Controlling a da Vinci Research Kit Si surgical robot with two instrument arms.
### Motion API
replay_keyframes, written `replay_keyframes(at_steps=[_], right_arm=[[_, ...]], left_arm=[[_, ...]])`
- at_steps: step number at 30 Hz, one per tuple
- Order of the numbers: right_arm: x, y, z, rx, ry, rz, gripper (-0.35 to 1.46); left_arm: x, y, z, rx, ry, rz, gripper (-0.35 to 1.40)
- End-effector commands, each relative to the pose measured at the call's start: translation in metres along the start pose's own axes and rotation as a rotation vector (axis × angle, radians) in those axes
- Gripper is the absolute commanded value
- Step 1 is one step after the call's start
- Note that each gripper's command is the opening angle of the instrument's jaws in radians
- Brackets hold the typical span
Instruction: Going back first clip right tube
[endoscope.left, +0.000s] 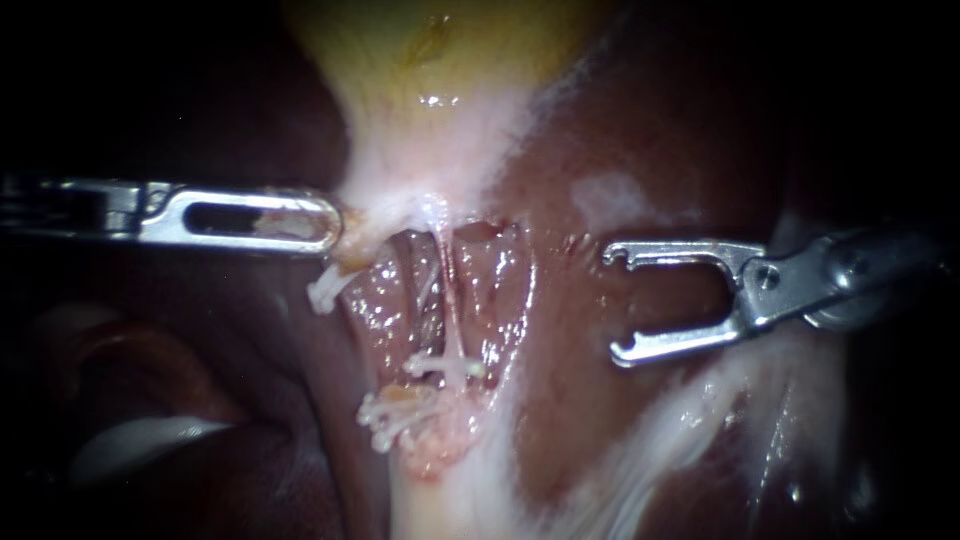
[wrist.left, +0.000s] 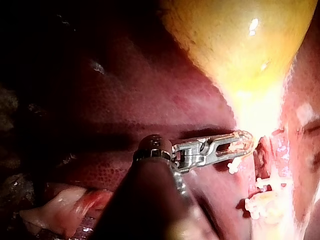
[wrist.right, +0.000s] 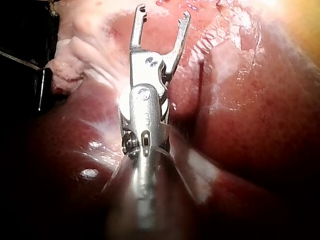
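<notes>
1. The left instrument (endoscope.left: 335, 225) comes in level from the left. Its slotted jaws are clamped on the pale tissue (endoscope.left: 385, 215) at the narrow lower end of the yellow gallbladder (endoscope.left: 430, 50). The left wrist view shows tissue pressed between them.
2. The right instrument (endoscope.left: 615, 303) lies over bare liver (endoscope.left: 580, 420). Its 2 hooked jaws are spread wide, with nothing between them.
3. A thin pale tube (endoscope.left: 447, 290) runs down from the gallbladder's neck through the opened, glistening window. A white clip (endoscope.left: 447, 366) sits across its lower end.
4. 3 more white clips show: 1 (endoscope.left: 325, 288) just under the left jaws, and 2 (endoscope.left: 392, 410) lower, beside the tube's clip. I cannot tell what they hold.
5. The right jaws stand well apart from the clipped tube. Between them lie the window's pale right edge and a strip of bare liver.
6. In the right wrist view, smooth liver lies ahead of the open tips.
</notes>
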Motion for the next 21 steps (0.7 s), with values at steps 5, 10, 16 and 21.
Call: replay_keyframes(at_steps=[5, 10, 16, 21], right_arm=[[0.0000, 0.0000, 0.0000, 0.000, 0.000, 0.000, 0.50], [0.0000, 0.0000, 0.0000, 0.000, 0.000, 0.000, 0.50], [0.0000, 0.0000, 0.0000, 0.000, 0.000, 0.000, 0.50], [0.0000, 0.0000, 0.0000, -0.001, 0.000, 0.000, 0.50]], left_arm=[[-0.0004, 0.0010, 0.0027, -0.009, -0.007, 0.030, -0.35], [-0.0006, 0.0014, 0.0043, -0.007, -0.007, 0.037, -0.35], [-0.0005, 0.0014, 0.0043, -0.005, -0.005, 0.037, -0.35], [-0.0005, 0.0013, 0.0043, -0.005, -0.005, 0.037, -0.35]])
